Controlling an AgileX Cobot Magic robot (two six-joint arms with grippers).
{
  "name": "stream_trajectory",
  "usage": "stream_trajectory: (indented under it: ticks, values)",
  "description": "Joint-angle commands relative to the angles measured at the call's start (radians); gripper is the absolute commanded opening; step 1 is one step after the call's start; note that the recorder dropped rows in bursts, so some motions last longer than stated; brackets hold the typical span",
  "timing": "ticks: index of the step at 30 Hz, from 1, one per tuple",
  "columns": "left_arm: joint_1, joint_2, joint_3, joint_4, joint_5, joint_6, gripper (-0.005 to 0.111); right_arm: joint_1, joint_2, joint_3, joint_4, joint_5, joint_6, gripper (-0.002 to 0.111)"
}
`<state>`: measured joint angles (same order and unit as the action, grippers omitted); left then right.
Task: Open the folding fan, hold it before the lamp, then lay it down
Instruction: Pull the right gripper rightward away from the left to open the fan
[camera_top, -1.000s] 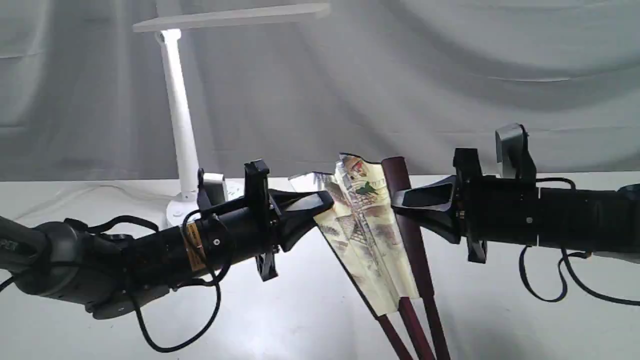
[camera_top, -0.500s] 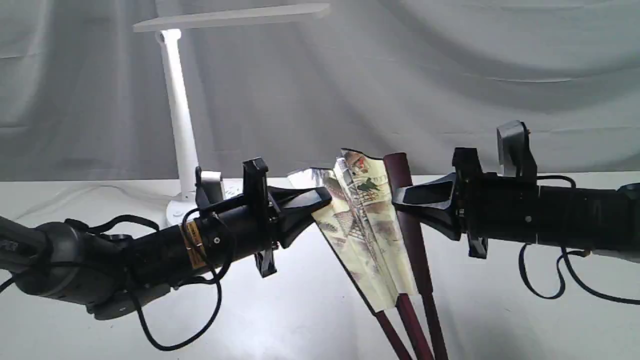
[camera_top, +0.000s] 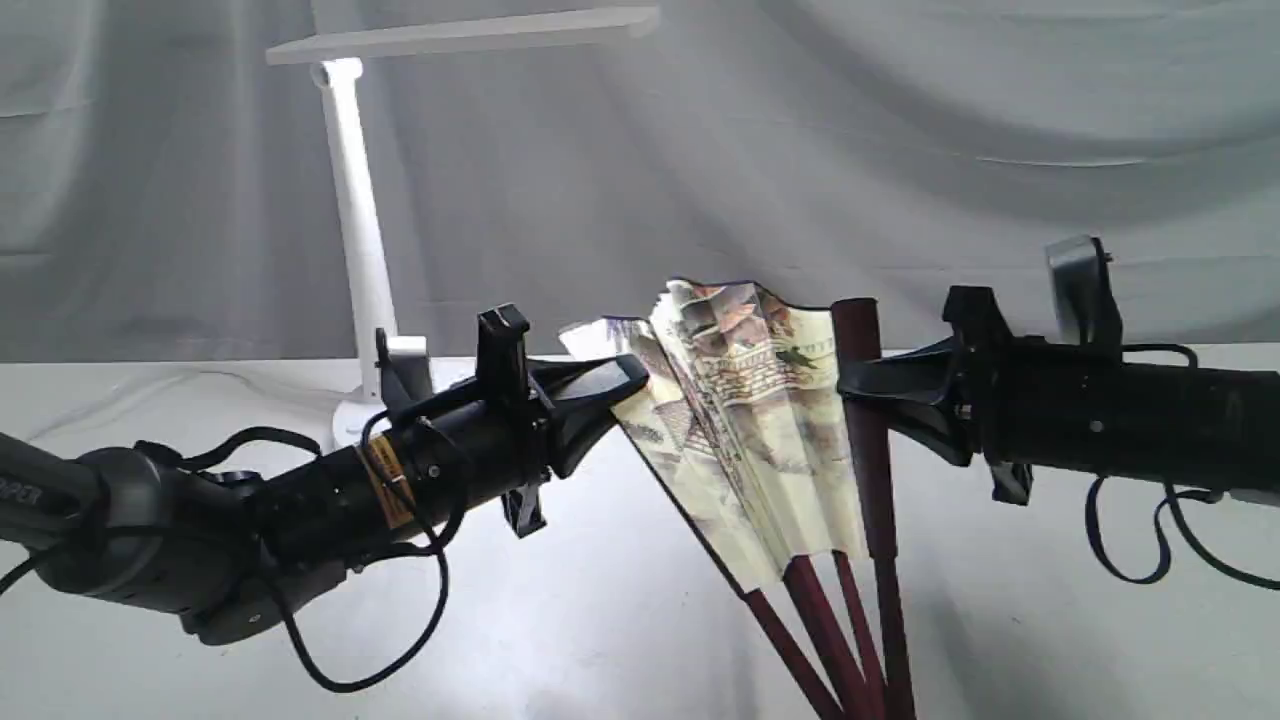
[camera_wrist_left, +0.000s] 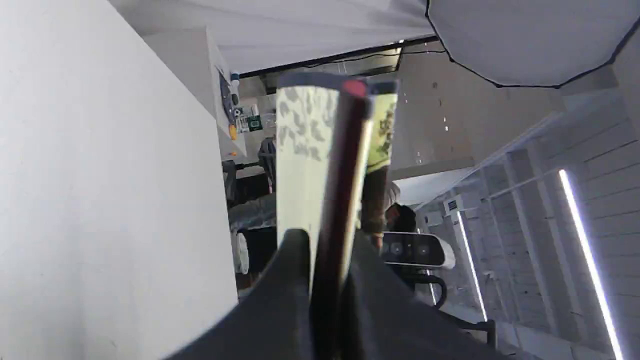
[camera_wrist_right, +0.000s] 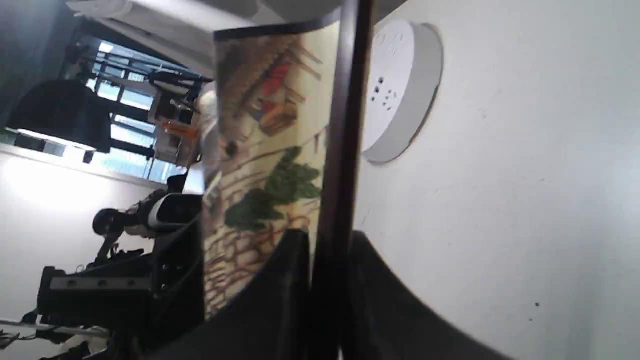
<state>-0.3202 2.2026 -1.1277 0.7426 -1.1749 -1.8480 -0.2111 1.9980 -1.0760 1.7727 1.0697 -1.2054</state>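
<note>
Here the folding fan (camera_top: 760, 420) stands partly spread above the desk (camera_top: 600, 630), its maroon ribs converging toward 6 o'clock. It hangs between both jaws: the left jaws pinch its outer rib at the leaf's 9 o'clock edge, the right jaws clamp the opposite guard at 3 o'clock. The lamp (camera_top: 355, 220) stands behind, toward 10 o'clock.
</note>
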Motion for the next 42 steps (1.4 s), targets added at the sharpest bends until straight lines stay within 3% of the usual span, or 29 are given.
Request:
stream_trajectory:
  ticks: [1, 42]
  values:
    - [0.002, -0.013, -0.005, -0.138, -0.046, -0.024, 0.0, -0.042, -0.002, 0.003, -0.028, -0.046, -0.047, 0.0]
    - [0.002, -0.013, -0.005, -0.493, -0.025, 0.079, 0.0, -0.466, -0.002, 0.003, -0.028, 0.066, -0.036, 0.0]
